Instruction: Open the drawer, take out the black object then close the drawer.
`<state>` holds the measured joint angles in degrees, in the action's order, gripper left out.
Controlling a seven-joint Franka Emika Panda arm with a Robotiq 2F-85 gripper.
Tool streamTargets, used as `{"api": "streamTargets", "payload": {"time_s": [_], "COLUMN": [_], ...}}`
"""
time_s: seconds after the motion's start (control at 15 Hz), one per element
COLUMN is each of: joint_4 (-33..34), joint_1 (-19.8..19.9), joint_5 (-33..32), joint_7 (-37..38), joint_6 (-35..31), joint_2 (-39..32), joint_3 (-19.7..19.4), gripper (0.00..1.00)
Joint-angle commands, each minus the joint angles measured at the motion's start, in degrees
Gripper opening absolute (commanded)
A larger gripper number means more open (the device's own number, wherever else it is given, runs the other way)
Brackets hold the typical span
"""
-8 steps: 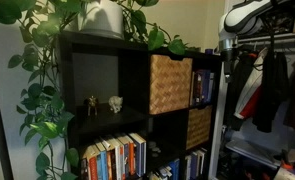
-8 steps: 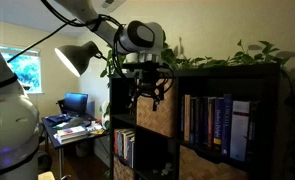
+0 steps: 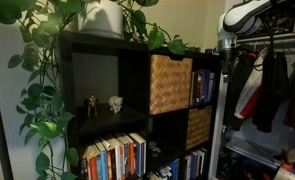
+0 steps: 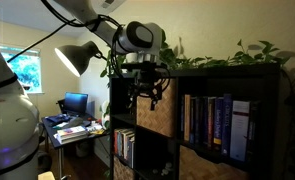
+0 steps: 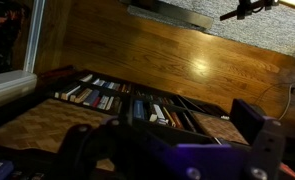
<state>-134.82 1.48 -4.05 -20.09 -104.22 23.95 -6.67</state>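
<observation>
The black shelf unit (image 3: 107, 80) fills an exterior view, with one trailing plant (image 3: 47, 60) spilling from its top down its side. The robot arm (image 4: 107, 25) reaches in front of the shelf's upper row.

One drawer (image 3: 170, 84), a light tan woven bin, sits in the upper row of the shelf, pushed in level with the shelf front. Its woven face points out into the room. It looks roughly cube-shaped, so no long axis stands out. One darker basket (image 3: 198, 127) sits in the cubby diagonally below it.

At least four cubbies hold books (image 3: 115, 157).

The pincer (image 4: 147, 95) hangs just before the drawer's upper edge, fingers (image 5: 255, 128) spread wide and holding nothing.

Two small figurines (image 3: 103, 103) stand in the cubby beside the drawer.
</observation>
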Motion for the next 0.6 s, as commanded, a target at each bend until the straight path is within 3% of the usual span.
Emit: {"api": "streamTargets", "payload": {"time_s": [0.0,0.27,0.53], "joint_4": [1.62,4.50,5.76], "joint_1": [-0.45,-0.22,0.06], "joint_5": [4.47,9.51,12.86], "joint_7": [8.53,19.23,28.21], "joint_6": [0.56,-1.48,-8.40], "joint_2": [-0.09,-0.68,0.02], "joint_3": [1.91,4.62,6.70], "gripper": [1.00,1.00,1.00]}}
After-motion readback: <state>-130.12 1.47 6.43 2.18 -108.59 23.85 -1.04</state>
